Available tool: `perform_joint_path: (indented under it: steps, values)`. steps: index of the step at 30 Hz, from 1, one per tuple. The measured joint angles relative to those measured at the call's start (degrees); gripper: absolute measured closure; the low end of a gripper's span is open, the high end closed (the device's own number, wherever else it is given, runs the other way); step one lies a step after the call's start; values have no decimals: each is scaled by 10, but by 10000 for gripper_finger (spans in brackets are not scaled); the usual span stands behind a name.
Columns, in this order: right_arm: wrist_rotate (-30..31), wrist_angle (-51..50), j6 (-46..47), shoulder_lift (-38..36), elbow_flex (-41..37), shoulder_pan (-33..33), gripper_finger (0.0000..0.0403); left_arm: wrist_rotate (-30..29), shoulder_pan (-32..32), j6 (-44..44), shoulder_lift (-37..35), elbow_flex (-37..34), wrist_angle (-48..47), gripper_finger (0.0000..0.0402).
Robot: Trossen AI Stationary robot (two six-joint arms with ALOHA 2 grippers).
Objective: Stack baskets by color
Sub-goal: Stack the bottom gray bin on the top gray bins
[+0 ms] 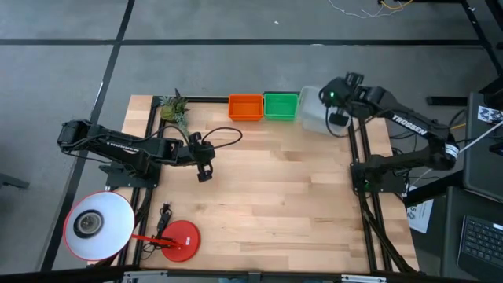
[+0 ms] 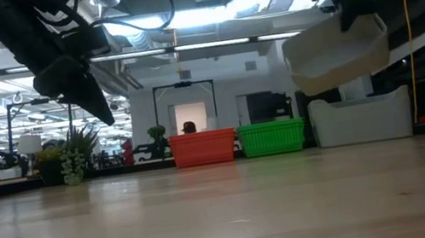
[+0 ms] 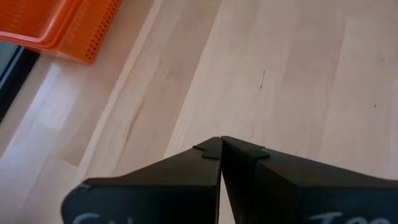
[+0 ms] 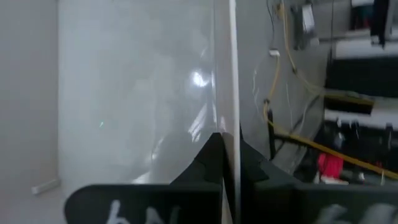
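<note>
An orange basket (image 1: 245, 107) and a green basket (image 1: 280, 105) stand side by side at the table's far edge. To their right a pale grey basket (image 2: 363, 116) rests on the table. Above it hangs a second pale grey basket (image 2: 333, 54), tilted, with my right gripper (image 4: 228, 140) shut on it. My left gripper (image 1: 204, 174) hovers shut over the table's left middle, holding nothing; the orange basket's corner (image 3: 68, 28) shows in the left wrist view. My right gripper pinches one side wall of the pale grey basket at its rim (image 4: 227, 118), one finger inside the basket and one outside. The fingers come slanting down from above. The basket hangs tilted below the fingers (image 2: 349, 20), lifted clear of the grey basket under it.
A small potted plant (image 1: 174, 108) stands at the far left corner. A red lamp base (image 1: 179, 240) and its white round shade (image 1: 96, 224) sit at the near left. Bare wood (image 1: 275, 189) fills the table's middle.
</note>
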Motion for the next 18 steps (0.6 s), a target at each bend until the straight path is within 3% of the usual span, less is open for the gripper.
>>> perform_joint_path:
  steps: [5,8,18]
  values:
    - [-2,25,-18,0,0,-73,403,0,0,0,0,0,0,400]
    - [-42,24,-36,0,0,-101,403,-1,0,0,0,0,0,400]
    - [-85,23,-74,46,-1,-141,403,-1,0,0,0,0,0,400]
